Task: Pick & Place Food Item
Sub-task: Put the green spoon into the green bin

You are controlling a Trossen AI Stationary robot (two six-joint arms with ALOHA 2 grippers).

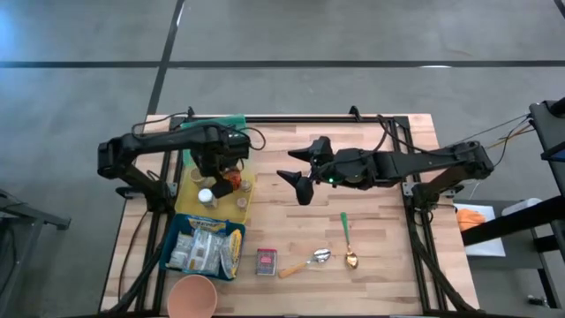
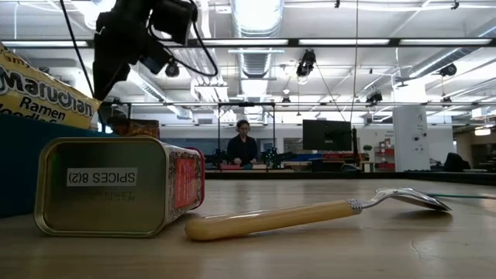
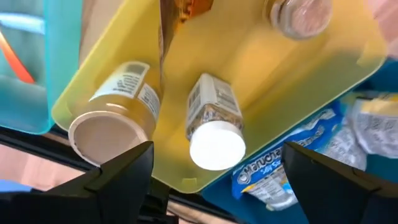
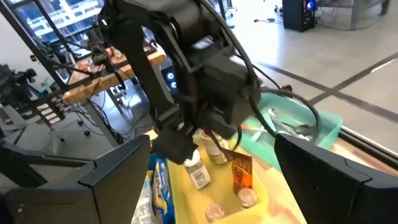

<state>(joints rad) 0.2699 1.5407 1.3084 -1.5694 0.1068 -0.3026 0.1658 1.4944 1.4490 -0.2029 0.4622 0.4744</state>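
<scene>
A small white-capped bottle [image 3: 214, 124] stands upright on the floor of a yellow tray [image 3: 292, 74] at the table's left, beside a tan-lidded jar [image 3: 115, 121], another jar [image 3: 298, 15] and an orange packet [image 4: 241, 171]. My left gripper [image 3: 214, 183] hangs open just above the bottle [image 1: 205, 196], pointing down, one finger on either side of it and clear of it. My right gripper [image 1: 297, 170] is open and held level above the table's middle, facing the tray.
A blue bin [image 1: 172, 231] of ramen packets [image 1: 205, 250] lies near the tray, with a pink cup [image 1: 192, 296] at the near edge. A spice tin [image 1: 266, 261], a cream-handled spoon [image 1: 305, 262] and a green-handled spoon [image 1: 347, 238] lie on the wood.
</scene>
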